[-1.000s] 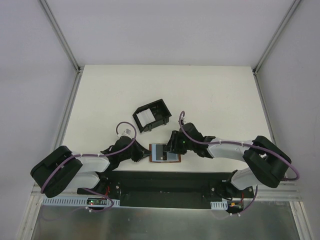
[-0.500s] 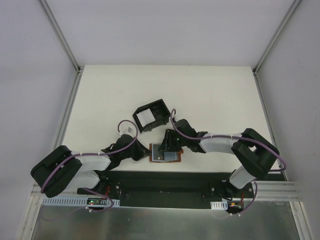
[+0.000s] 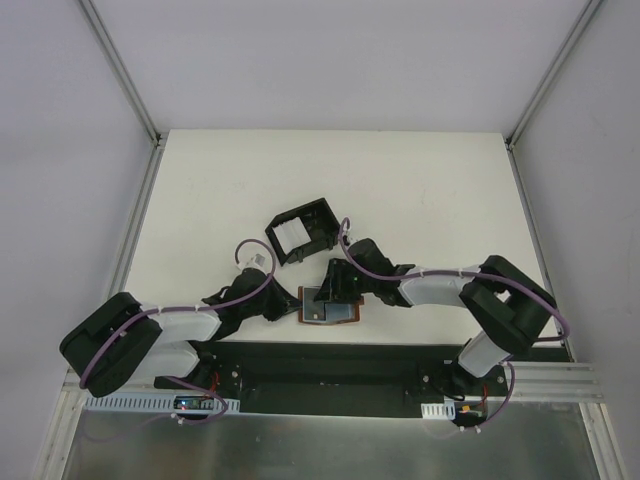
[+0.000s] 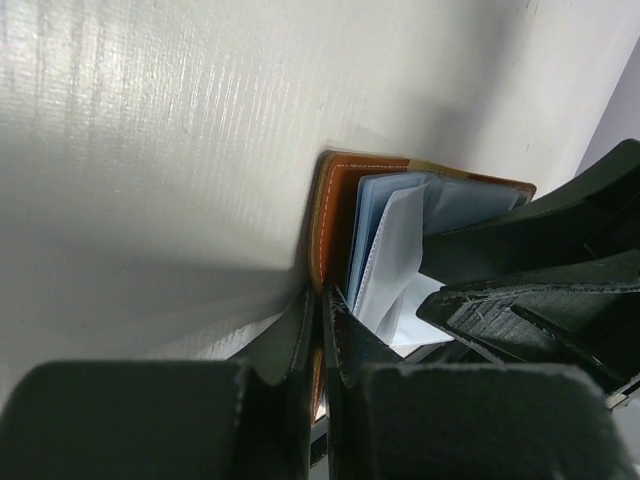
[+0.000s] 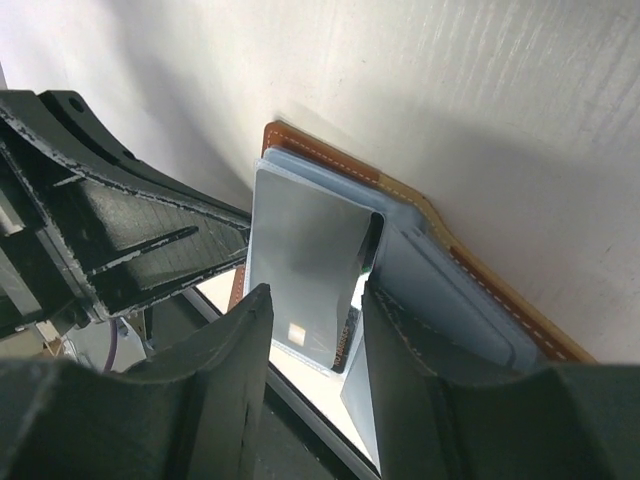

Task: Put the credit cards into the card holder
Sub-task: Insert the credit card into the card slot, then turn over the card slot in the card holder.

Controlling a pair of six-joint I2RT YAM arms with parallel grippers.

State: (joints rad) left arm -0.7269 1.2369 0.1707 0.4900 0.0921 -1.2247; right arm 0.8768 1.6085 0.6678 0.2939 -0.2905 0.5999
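The brown leather wallet (image 3: 345, 318) lies open at the table's near edge. My left gripper (image 3: 289, 306) is shut on its left flap, as the left wrist view (image 4: 322, 297) shows on the orange leather (image 4: 334, 205). Pale blue-grey credit cards (image 4: 398, 240) stand in its pockets. My right gripper (image 3: 334, 289) is over the wallet, jaws apart, at the edge of a dark card (image 5: 305, 255) that lies mostly in the left pocket. Whether the fingers (image 5: 225, 380) touch it I cannot tell. The black card holder (image 3: 322, 222) stands just beyond, with a white card (image 3: 291, 237) in it.
The wallet (image 5: 470, 285) lies right at the table's near edge, beside the black mounting plate (image 3: 330, 362). White walls and metal rails (image 3: 135, 240) close in the table on the left, right and far sides.
My right gripper has moved left over the wallet, and the card now lies mostly in the left pocket. My left gripper has stayed clamped on the flap.
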